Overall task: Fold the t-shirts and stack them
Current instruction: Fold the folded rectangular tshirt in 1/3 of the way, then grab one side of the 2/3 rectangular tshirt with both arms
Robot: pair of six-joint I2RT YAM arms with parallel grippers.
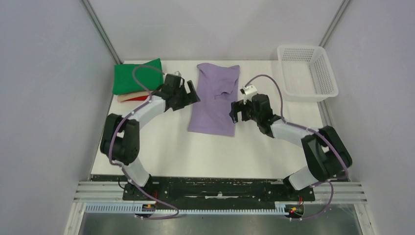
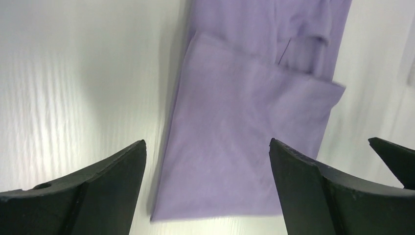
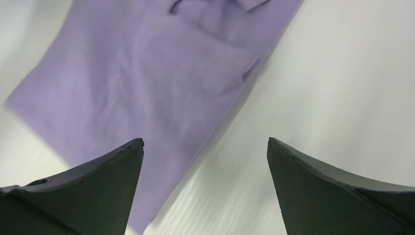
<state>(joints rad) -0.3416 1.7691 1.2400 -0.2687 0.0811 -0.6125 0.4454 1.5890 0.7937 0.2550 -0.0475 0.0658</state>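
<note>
So the only container here is the white mesh basket (image 1: 307, 73), sitting in the far right corner of the table (image 1: 171, 147). Its mesh bottom shows all the way across, and none of the shirts are in it.

The purple shirt (image 1: 215, 100) lies flat in the middle of the table, folded lengthwise into a long strip with a sleeve tucked in on top. It's well apart from the basket.

Over in the far left corner there's a pile: the green shirt (image 1: 136, 77) is on top, with slivers of the beige shirt (image 1: 128, 97) and the red shirt (image 1: 139, 98) poking out under its near edge. The left arm (image 1: 147, 110) reaches across in front of that pile and hides part of it, and its cable (image 1: 142, 68) loops over the green.

The left gripper (image 1: 188, 95) is at the strip's left edge and the right gripper (image 1: 236, 111) is at its right edge. Both wrist views show the fingers spread wide with nothing between them, just purple cloth below. They don't touch it.
</note>
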